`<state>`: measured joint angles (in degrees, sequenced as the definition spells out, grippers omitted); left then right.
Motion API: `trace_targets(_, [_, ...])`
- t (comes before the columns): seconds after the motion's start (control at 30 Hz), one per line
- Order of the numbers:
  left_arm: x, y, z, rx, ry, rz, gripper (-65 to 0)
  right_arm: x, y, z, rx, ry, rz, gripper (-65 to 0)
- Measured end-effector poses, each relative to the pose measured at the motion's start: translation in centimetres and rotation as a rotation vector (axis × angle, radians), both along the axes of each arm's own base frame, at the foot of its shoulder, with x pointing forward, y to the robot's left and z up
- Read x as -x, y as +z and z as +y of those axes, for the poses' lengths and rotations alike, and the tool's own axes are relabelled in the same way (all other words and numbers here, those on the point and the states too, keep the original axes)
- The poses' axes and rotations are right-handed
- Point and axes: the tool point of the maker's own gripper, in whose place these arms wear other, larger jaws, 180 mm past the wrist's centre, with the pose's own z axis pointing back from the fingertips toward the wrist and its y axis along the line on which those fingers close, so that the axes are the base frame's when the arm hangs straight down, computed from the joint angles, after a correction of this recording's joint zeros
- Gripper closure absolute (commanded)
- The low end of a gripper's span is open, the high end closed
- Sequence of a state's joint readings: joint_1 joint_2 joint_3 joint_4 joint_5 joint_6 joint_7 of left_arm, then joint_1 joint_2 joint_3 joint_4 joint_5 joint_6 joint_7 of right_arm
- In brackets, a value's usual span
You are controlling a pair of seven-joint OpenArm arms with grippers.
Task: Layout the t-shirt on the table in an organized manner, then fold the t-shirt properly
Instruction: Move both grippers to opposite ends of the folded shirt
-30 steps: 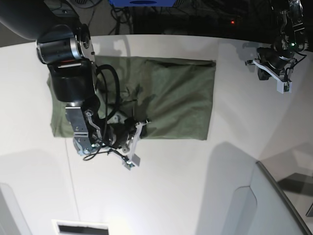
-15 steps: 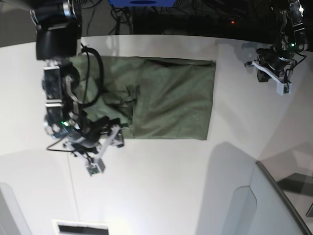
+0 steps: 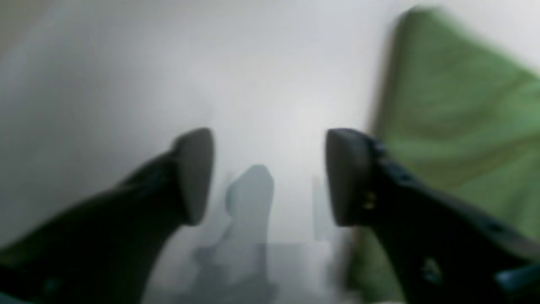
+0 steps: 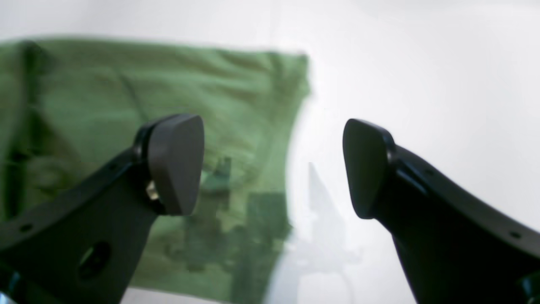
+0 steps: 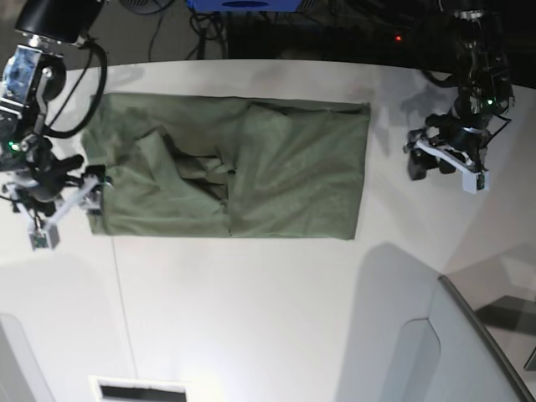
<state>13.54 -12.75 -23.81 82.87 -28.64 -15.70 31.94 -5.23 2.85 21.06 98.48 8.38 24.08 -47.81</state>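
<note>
The olive-green t-shirt (image 5: 251, 167) lies flat on the white table (image 5: 276, 318), partly folded, with creased layers near its left middle. My right gripper (image 5: 67, 209) hovers at the shirt's left edge, open and empty. In the right wrist view its fingers (image 4: 175, 164) stand wide apart above the t-shirt's (image 4: 126, 126) edge and the bare table (image 4: 422, 76). My left gripper (image 5: 441, 167) hangs over bare table to the right of the shirt, apart from it. In the left wrist view it (image 3: 270, 177) is open and empty, with the t-shirt (image 3: 464, 126) blurred at the right.
A grey angled panel (image 5: 469, 352) rises at the lower right. Beyond the table's far edge lie a dark floor and cables (image 5: 293, 25). A white slotted piece (image 5: 138, 389) sits at the bottom edge.
My right arm swept left from the shirt's lower middle to its left edge, opened and let the cloth go; the shirt's left part now lies uncovered. My left gripper shifted toward the shirt and opened.
</note>
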Motion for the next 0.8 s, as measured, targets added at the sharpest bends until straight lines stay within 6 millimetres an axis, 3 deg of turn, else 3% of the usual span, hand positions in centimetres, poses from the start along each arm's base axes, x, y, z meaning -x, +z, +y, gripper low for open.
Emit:
trace_targets(0.1, [-0.5,-1.6,-2.2,0.103,-0.054,0.013,-45.6,1.3,-0.7,-0.6,0.0,0.001,0.023,-48.3])
trace_targets(0.23, [-0.9,-3.6,-6.5,0.211,-0.211,0.046,-54.5,1.9,-1.0,-0.7,0.001,0.015,0.037,-48.2])
trace_targets(0.33, [-1.6,-3.8,-9.5,0.262,-0.298,0.032,-58.3,2.2,-1.2,-0.6,0.002,0.02,0.041,-48.2])
trace_targets(0.57, [-1.7,-4.0,-11.4,0.291,-0.312,0.021,-57.6,2.4,-1.4,-0.6,0.0,0.021,0.048,-48.2])
trace_targets(0.63, [-1.6,-4.4,-11.8,0.267,-0.327,0.025,-51.7,2.6,-1.8,-0.6,-0.006,0.02,0.059,-48.2])
trace_targets(0.73, [-1.4,-5.0,-12.2,0.21,-0.361,0.053,-29.8,2.9,-2.6,-1.0,-0.028,-0.003,0.076,-48.2])
trace_targets(0.8, [-1.2,-5.4,-12.5,0.199,-0.37,0.072,-11.0,3.3,-3.2,-2.2,-0.037,-0.055,0.09,-48.2])
